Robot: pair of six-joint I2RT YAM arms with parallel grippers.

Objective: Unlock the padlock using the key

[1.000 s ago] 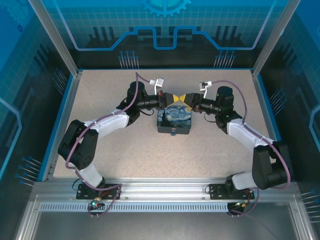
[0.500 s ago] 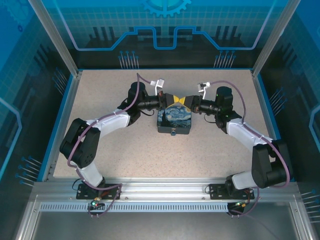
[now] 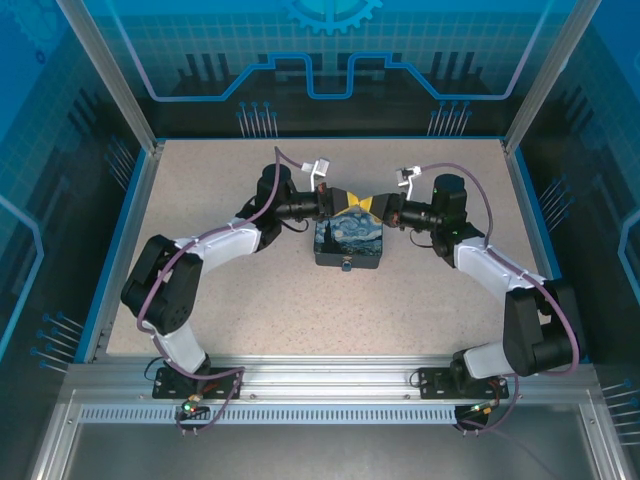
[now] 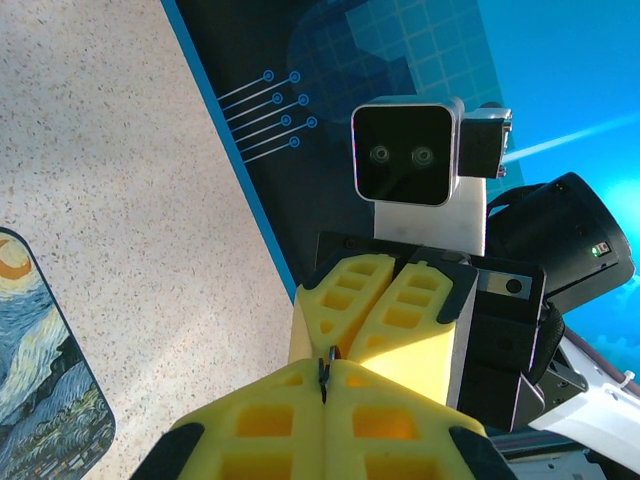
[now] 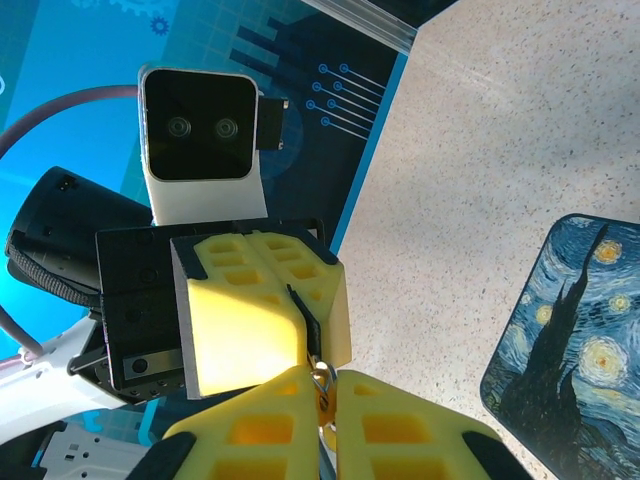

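Yellow-padded, the left gripper (image 3: 355, 200) and the right gripper (image 3: 376, 204) meet tip to tip, each squeezed fully together. The key (image 5: 322, 378), a slim dark sliver with a small metal ring, is pinched in the seams where they touch. Just beneath those tips, toward the arm bases, a box (image 3: 348, 240) lies flat on the speckled table (image 3: 250, 290), a black-sided block with a swirling blue-and-yellow night sky on top.

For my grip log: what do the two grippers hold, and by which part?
The key, pinched from both ends: the left gripper on its dark blade, the right gripper at its ring end.
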